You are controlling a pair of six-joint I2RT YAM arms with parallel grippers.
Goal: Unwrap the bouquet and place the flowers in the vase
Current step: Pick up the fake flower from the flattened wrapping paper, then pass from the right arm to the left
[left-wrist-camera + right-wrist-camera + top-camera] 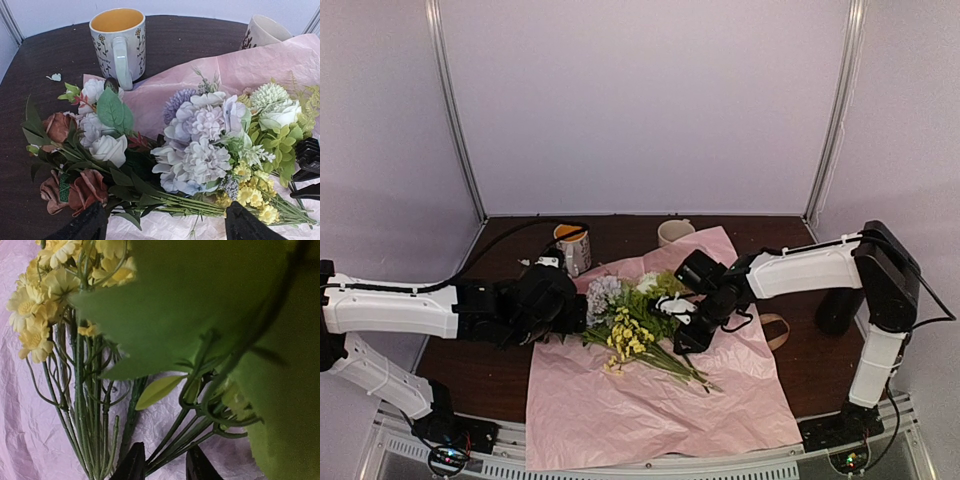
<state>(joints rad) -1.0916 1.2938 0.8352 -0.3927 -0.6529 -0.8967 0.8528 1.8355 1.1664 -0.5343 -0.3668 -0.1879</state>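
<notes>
The flowers [630, 325] lie loose on the opened pink paper [650, 410], heads to the upper left. In the left wrist view, lilac, white, brownish-pink and yellow blooms [200, 145] fill the frame. My left gripper [167, 225] is open, its jaws wide on either side of the green stems [200, 202] without touching them. My right gripper [165, 467] is closing on a few thin green stems [190, 432] below the yellow clusters [37, 305]. It sits at the bunch's right side [680, 325]. The black vase [838, 312] stands at the right, partly hidden by the right arm.
A mug with an orange inside [118, 40] stands behind the flowers, and a cream patterned mug [262, 31] is to its right at the paper's far edge. A beige ribbon loop [775, 330] lies off the paper's right side. Dark tabletop [480, 375] shows on the left.
</notes>
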